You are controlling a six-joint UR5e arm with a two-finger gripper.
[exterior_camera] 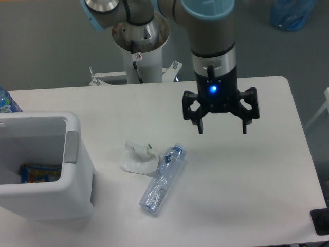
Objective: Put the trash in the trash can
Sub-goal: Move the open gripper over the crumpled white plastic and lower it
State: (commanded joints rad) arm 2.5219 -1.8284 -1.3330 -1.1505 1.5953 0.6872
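A crumpled white paper wad lies on the table near the middle. Touching its right side is a crushed clear plastic bottle with a bluish cap, lying diagonally. The white trash can stands at the left edge, with a colourful wrapper visible inside. My gripper hangs above the table, up and to the right of the bottle, fingers spread open and holding nothing.
An upright bottle with a blue-green label peeks in at the far left behind the trash can. The arm's base column stands behind the table's far edge. A dark object sits at the table's front right corner.
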